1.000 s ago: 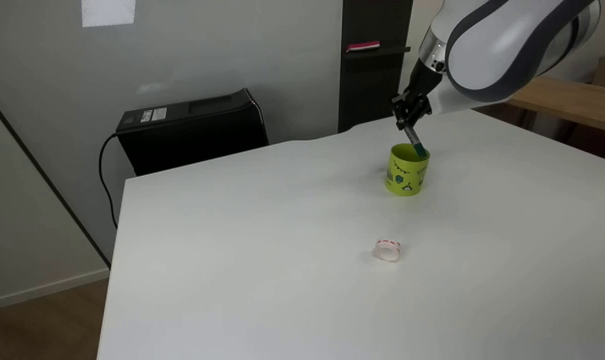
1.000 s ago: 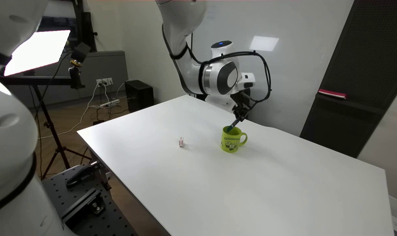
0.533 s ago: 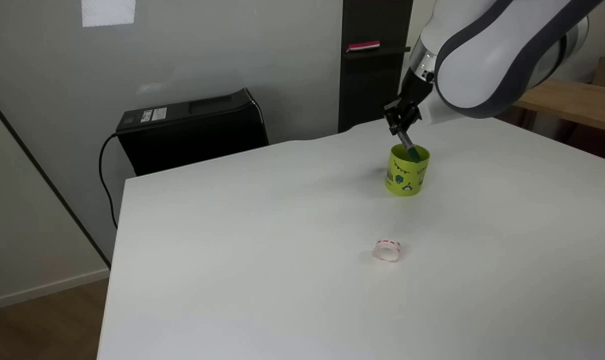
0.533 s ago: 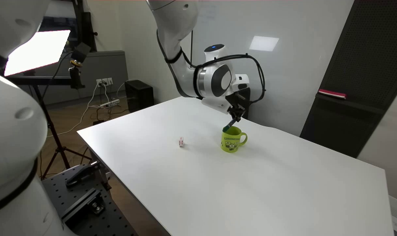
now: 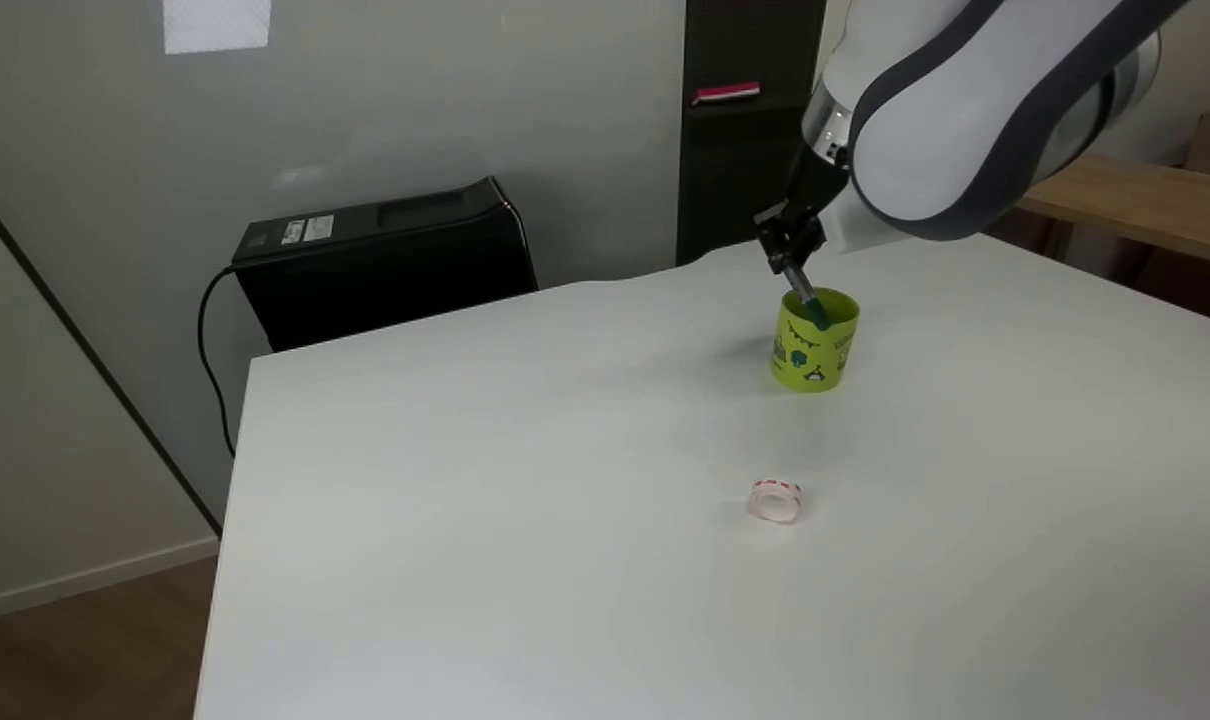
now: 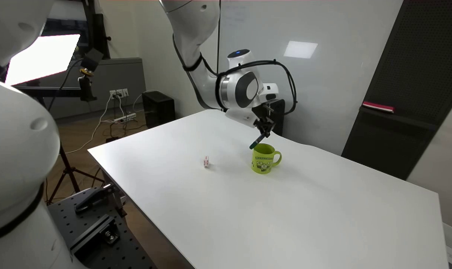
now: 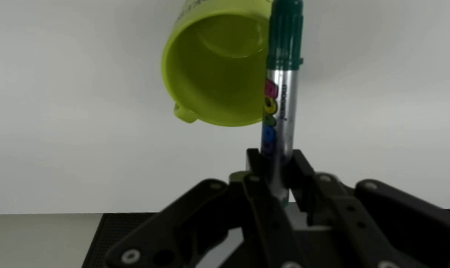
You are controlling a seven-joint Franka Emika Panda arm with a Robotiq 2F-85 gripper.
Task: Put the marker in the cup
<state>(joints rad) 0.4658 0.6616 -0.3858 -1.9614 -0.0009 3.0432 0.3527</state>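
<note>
The pick-up looks done, the fingers (image 7: 302, 169) pinching the marker (image 7: 281, 96) aslant, not yet inside the cup (image 7: 217, 78) but crossing over its rim near 3 o'clock in the wrist view; centring, lowering and release seemingly remain.

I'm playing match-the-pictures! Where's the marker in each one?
In an exterior view: marker upper half, toward the right.
In an exterior view: marker just right of centre.
In the wrist view: marker right of centre, reaching the top edge.
Shared landmark: the green cup, in all three.
</note>
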